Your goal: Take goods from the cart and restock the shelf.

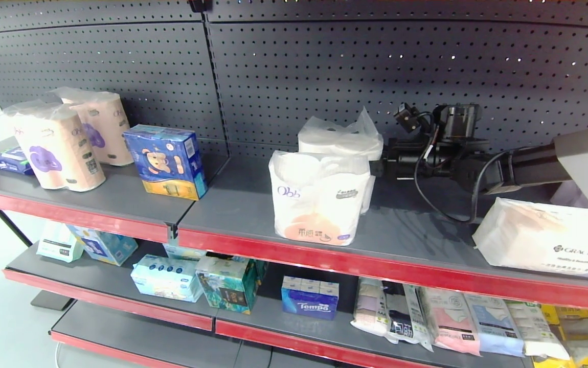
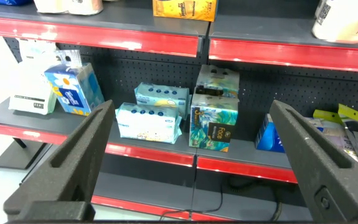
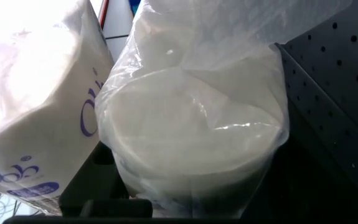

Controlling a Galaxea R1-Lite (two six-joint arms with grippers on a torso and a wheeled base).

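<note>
Right gripper (image 1: 378,166), centre of the head view: its fingers (image 3: 85,193) are closed on the rear pack (image 1: 337,138) of white rolls, gripping its right flank through the loose plastic. The pack stands upright on the top shelf (image 1: 253,214), touching the front pack (image 1: 317,197) just in front of it, with the pegboard close at its back.

So this looks like the placing step. The pack seems to be down in its slot, and the next move calls for letting go and drawing straight back to the right without snagging the bag or nudging the front pack toward the red edge.

Left gripper (image 2: 191,112) is spread wide with nothing in it, facing the lower tier.

Around them, the top tier carries two pink packs (image 1: 56,145) at upper left, a blue box (image 1: 168,161) beside them, and a flat tissue pack (image 1: 544,237) at the right. The lower tier (image 1: 253,306) holds tissue boxes at the left, small blue packs in the middle and flat packets lower right.
</note>
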